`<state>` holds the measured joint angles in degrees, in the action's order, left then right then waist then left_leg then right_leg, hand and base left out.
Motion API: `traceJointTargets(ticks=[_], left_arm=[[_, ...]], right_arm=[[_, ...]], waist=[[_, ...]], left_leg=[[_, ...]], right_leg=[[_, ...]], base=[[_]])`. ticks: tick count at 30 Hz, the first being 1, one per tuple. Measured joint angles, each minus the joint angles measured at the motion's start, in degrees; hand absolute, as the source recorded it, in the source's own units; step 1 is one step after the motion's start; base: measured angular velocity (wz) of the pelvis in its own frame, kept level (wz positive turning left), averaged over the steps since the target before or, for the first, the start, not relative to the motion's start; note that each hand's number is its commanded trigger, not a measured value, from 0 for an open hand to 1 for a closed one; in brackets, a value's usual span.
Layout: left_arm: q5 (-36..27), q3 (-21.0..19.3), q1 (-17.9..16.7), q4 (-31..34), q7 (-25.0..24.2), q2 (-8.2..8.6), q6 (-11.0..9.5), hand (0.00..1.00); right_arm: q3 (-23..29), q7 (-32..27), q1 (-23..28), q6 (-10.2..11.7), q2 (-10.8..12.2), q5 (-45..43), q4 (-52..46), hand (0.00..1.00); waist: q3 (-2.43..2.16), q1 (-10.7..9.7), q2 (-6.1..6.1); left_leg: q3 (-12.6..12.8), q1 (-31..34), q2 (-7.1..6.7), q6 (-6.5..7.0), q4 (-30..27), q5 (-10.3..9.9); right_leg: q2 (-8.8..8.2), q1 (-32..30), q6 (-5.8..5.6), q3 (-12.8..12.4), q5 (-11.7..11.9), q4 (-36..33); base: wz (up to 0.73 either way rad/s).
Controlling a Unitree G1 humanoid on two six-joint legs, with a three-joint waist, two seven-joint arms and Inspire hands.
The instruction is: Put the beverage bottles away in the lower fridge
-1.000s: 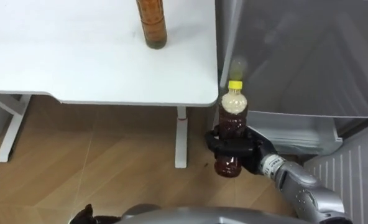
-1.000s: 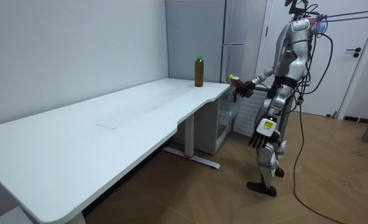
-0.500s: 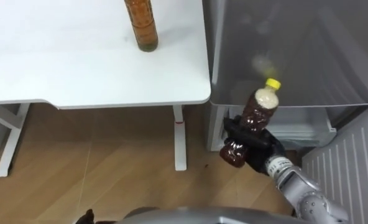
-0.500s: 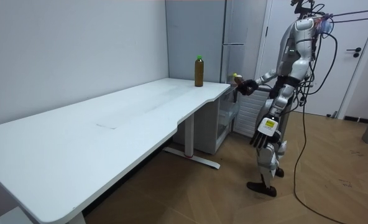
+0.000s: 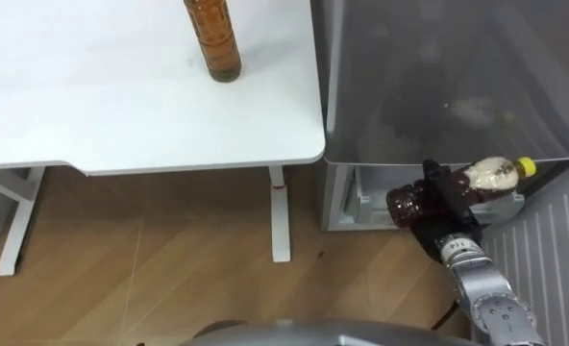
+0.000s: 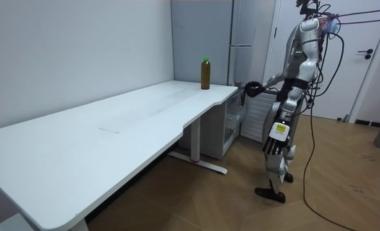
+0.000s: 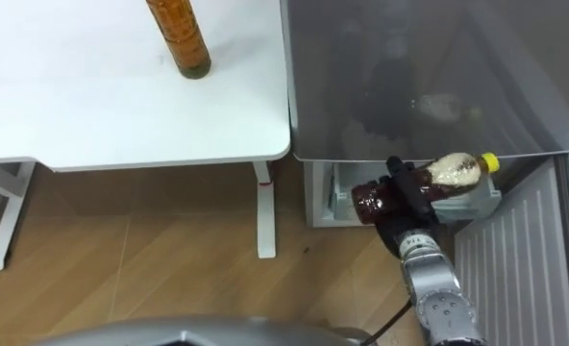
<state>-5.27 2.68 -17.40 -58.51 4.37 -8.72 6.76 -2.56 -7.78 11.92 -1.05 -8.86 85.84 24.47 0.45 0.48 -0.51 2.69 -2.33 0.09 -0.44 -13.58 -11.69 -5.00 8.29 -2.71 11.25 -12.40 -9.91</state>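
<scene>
right hand [image 5: 446, 210]: fingers clenched round bottle [image 5: 488, 175], tipped sideways at fridge [image 5: 438, 77] | left hand [image 6: 273, 142]: fingers relaxed, at side | second bottle [image 5: 213, 38] upright on tabletop [image 5: 121, 106]

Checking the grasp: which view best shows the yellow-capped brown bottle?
The left eye view: the brown plastic bottle with the yellow cap lies sideways, the right hand curled round its middle. The right eye view shows the same; in the room view it is tiny.

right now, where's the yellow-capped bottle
The yellow-capped bottle lies sideways in the right hand, lower right of the eye views, at the open lower fridge.
</scene>
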Motion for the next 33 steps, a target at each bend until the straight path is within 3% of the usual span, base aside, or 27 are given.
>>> traceJointTargets(ticks=[4,11,19,26,28,33], left_arm=[[0.1,0.0,0.0,0.0,0.0,0.00,0.3,0.00],[1.4,0.8,-0.2,0.0,-0.1,0.02,0.4,0.00],[1.6,1.2,-0.8,0.0,-0.2,-0.02,0.3,0.00],[4.9,1.1,-1.1,0.0,-2.5,-0.04,0.4,0.00],[4.9,1.1,-0.4,0.0,-2.9,-0.06,0.7,0.00],[7.2,1.1,3.1,0.0,-2.9,-0.10,2.0,0.00]], right_arm=[[-0.1,-1.6,0.0,0.2,0.3,2.1,0.3,1.00],[-0.1,-3.4,0.1,3.0,0.2,6.6,0.3,1.00],[0.4,-3.2,-0.1,3.0,0.2,8.3,3.8,1.00],[4.3,-2.6,-0.4,3.2,0.0,9.4,4.4,1.00],[5.5,-2.6,-1.5,3.4,-0.1,10.3,4.9,1.00],[9.2,-2.6,-12.2,3.5,-0.7,10.6,14.9,1.00]], waist=[[-0.01,0.0,0.01],[-0.18,-0.1,-0.51],[-0.12,-0.3,-1.53],[-0.34,-0.2,-2.10],[-0.40,-0.4,-2.26],[-0.33,-0.3,-2.60]], left_leg=[[0.0,0.2,-0.03,0.00,-0.1,0.0],[0.0,0.0,-0.03,0.00,0.0,0.0],[0.1,-0.1,-0.02,-0.01,0.0,0.0],[-0.1,0.9,-0.09,0.01,-0.3,0.0],[-0.2,2.3,-0.08,0.02,-1.0,0.0],[-0.6,8.2,0.04,0.25,-3.1,0.4]], right_leg=[[0.01,0.0,-0.01,-0.1,0.0,0.1],[0.05,0.6,-0.01,-0.2,0.0,0.2],[0.00,0.6,-0.01,-0.1,0.0,0.1],[-0.03,-0.2,-0.06,0.0,0.0,0.1],[-0.06,-1.5,-0.05,0.2,0.0,-0.2],[-0.28,-7.7,0.14,0.3,-0.1,-3.9]], base=[[0.00],[0.00],[0.00],[0.01],[0.07],[0.04]])
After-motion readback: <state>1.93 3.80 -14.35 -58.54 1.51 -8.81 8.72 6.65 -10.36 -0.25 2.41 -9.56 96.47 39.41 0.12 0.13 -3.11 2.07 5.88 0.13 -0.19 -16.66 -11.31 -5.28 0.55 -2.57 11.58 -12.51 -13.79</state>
